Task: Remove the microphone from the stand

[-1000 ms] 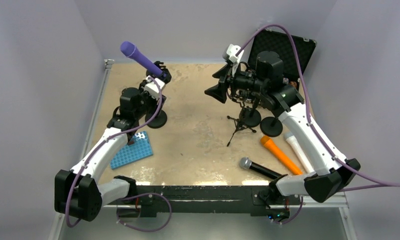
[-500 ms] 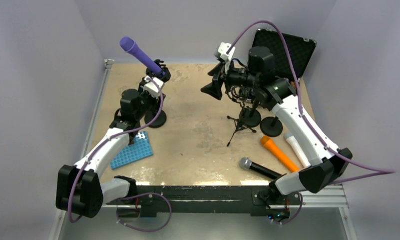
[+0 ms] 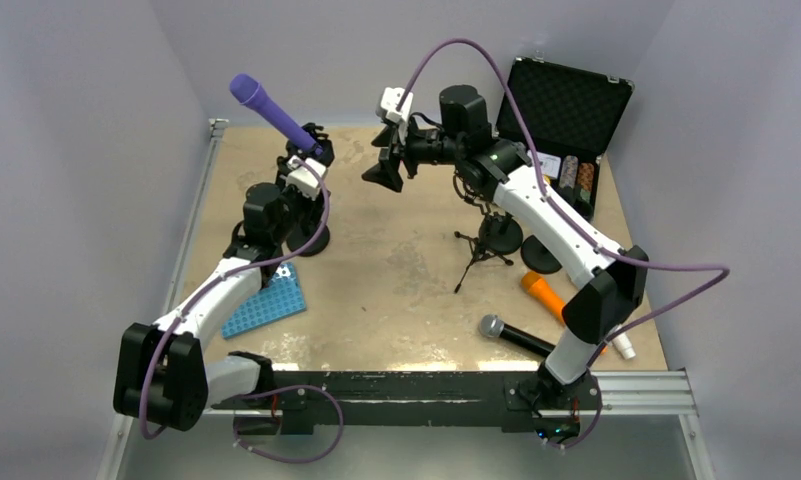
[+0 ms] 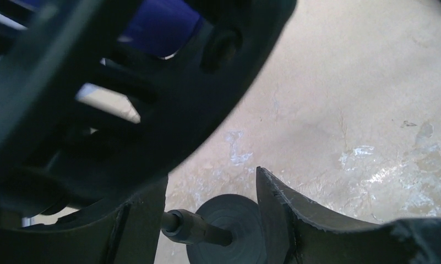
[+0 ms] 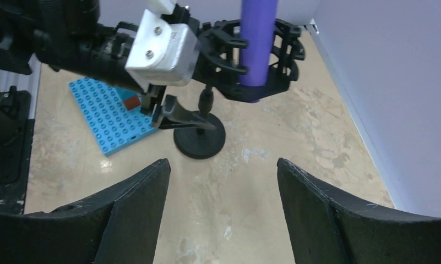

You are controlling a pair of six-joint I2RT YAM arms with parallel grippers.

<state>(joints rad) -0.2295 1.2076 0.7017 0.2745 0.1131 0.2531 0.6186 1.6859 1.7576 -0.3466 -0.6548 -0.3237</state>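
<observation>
The purple microphone [image 3: 270, 113] leans up and to the left out of a black shock-mount cradle [image 3: 312, 150] on a round-based stand [image 3: 312, 240]. My left gripper [image 3: 307, 203] sits high at the stand. In the left wrist view its fingers [image 4: 211, 177] stand either side of the stand's post [image 4: 197, 227], with a gap on the right side; it is open. My right gripper [image 3: 385, 167] hangs in the air to the right of the microphone [image 5: 257, 41], open and empty [image 5: 222, 165], facing the cradle [image 5: 234, 60].
A blue studded plate [image 3: 266, 300] lies beside the left arm. A small tripod [image 3: 476, 250] and two round stand bases [image 3: 541, 258] stand at the right. A black microphone [image 3: 521, 338], an orange one [image 3: 544, 292] and a white one [image 3: 622, 345] lie near the front right. An open black case [image 3: 566, 105] is at the back right.
My right arm has swung left across the table and now faces the purple microphone. The left gripper's fingers have narrowed a little around the post, and the microphone has shifted slightly left.
</observation>
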